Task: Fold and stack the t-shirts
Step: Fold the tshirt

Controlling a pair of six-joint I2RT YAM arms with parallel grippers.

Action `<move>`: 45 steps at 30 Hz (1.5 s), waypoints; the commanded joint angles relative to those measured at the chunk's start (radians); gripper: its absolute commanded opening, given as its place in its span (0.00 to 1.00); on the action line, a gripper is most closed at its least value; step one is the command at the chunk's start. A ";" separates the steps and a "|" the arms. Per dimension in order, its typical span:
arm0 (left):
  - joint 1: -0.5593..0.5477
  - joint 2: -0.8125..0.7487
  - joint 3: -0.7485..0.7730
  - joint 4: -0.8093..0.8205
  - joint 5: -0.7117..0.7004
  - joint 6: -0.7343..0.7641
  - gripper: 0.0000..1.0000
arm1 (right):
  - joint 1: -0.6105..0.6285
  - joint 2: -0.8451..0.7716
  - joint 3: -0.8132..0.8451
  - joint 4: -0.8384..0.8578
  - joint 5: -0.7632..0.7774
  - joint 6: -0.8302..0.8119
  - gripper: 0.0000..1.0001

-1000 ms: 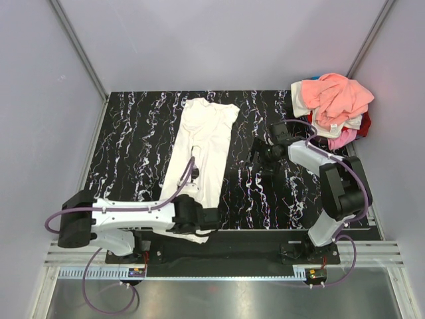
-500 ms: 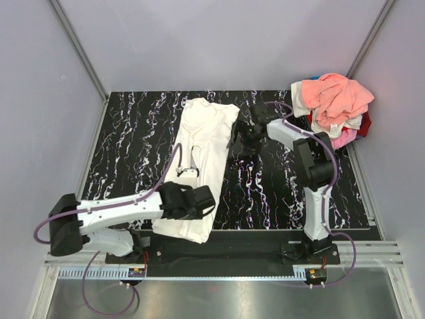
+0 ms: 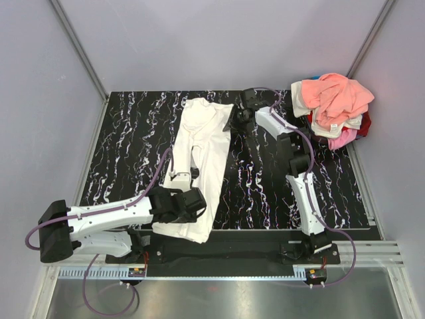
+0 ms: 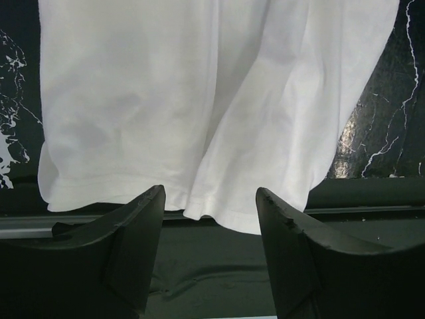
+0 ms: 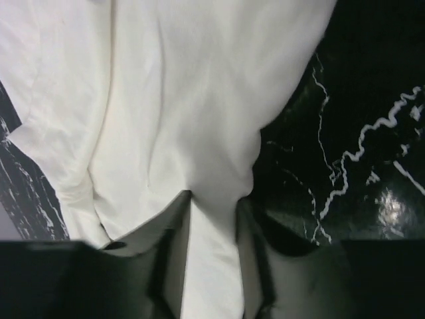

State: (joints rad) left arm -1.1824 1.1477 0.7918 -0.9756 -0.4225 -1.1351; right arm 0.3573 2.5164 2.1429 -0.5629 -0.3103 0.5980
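Currently, one white t-shirt (image 3: 202,149) lies lengthwise on the desk (image 3: 133,133), its sides apparently folded in to a narrow strip; the cross-folds are not yet made. The right jaws are closing on cloth at its far right shoulder. The left jaws stand open and empty, just short of the near hem. The heap of unfolded t-shirts (image 3: 335,103) lies at the far right corner; no stack exists.

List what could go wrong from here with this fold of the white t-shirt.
1. The right gripper is still closing on only a narrow bunch of the long-folded white cloth t-shirt. A pull may slip off it or drag the layers askew.
2. The left gripper is open, with the hem lying just ahead of it at the near edge of the black marbled table. Closing there may catch one layer or nothing.
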 commanded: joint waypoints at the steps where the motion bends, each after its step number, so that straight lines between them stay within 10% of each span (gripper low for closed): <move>1: 0.006 -0.003 -0.005 0.066 0.021 0.017 0.62 | 0.002 0.106 0.083 -0.115 0.040 -0.024 0.30; 4: 0.007 0.000 -0.006 0.087 0.031 0.023 0.62 | -0.015 0.160 0.201 -0.166 0.059 -0.036 0.13; 12: 0.012 0.017 0.023 0.117 0.071 0.040 0.61 | -0.089 0.332 0.541 -0.224 0.086 -0.058 0.12; 16: 0.010 0.009 0.032 0.127 0.079 0.038 0.61 | -0.115 0.328 0.548 -0.138 0.073 -0.052 0.38; 20: 0.012 -0.019 0.050 0.124 0.082 0.035 0.61 | -0.116 0.308 0.566 -0.114 0.069 -0.089 0.91; 22: 0.027 -0.037 0.057 0.109 0.077 0.040 0.62 | -0.124 0.256 0.537 -0.117 0.076 -0.110 0.96; 28: 0.176 -0.155 0.046 0.051 0.099 0.115 0.63 | -0.156 0.004 0.271 -0.146 0.073 -0.115 0.97; 32: 0.308 -0.247 0.038 0.034 0.128 0.202 0.65 | -0.141 -0.273 -0.339 0.019 0.002 0.015 0.93; 45: 0.494 -0.324 -0.074 0.031 0.252 0.224 0.66 | 0.385 -0.922 -1.290 0.262 0.108 0.405 0.83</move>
State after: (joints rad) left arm -0.7120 0.8429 0.7570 -0.9489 -0.2245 -0.9127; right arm 0.6941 1.6772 0.9375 -0.3992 -0.2333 0.8444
